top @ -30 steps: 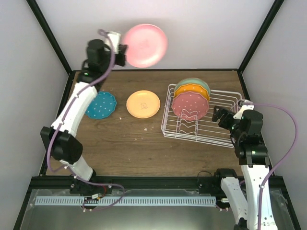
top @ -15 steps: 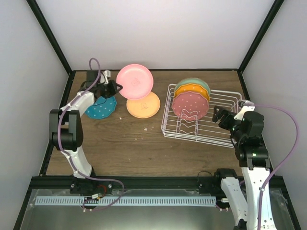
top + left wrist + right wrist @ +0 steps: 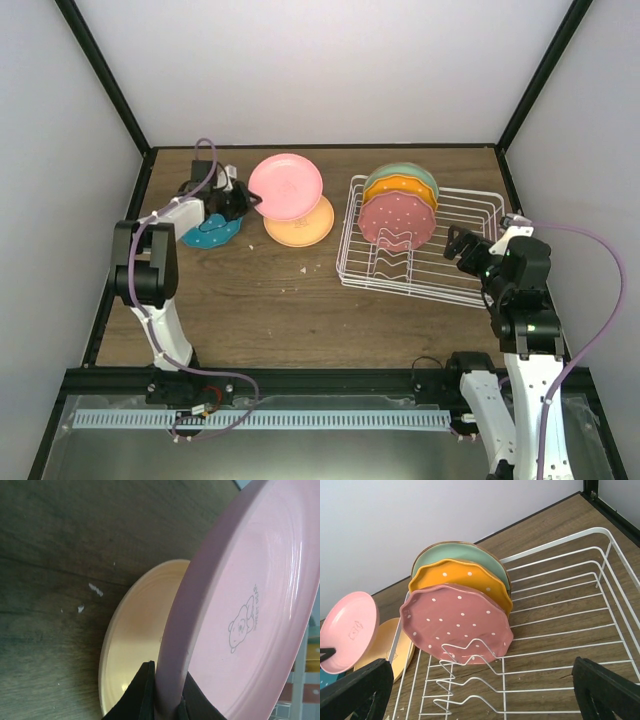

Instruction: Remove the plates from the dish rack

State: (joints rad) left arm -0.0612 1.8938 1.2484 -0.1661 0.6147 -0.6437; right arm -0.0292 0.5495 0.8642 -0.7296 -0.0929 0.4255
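Note:
My left gripper (image 3: 243, 201) (image 3: 167, 695) is shut on the rim of the pink plate (image 3: 287, 186) (image 3: 250, 605), holding it tilted just over the peach plate (image 3: 308, 226) (image 3: 140, 645) lying on the table. The dotted teal plate (image 3: 212, 232) lies flat under the left wrist. In the white wire dish rack (image 3: 460, 255) (image 3: 560, 605) stand the dotted maroon plate (image 3: 398, 220) (image 3: 457, 620), the dotted orange plate (image 3: 400, 190) (image 3: 460, 577) and the mint plate (image 3: 400, 172) (image 3: 460, 555). My right gripper (image 3: 462, 245) (image 3: 480, 690) hovers open over the rack's right half, holding nothing.
The wooden table (image 3: 270, 300) is boxed in by white walls and black corner posts (image 3: 100, 80). A few crumbs (image 3: 303, 268) lie in front of the peach plate. The rack's front dividers (image 3: 470, 680) stand bare.
The left arm has come down from high at the back with the pink plate, which now hangs low over the peach plate. The right arm has barely shifted.

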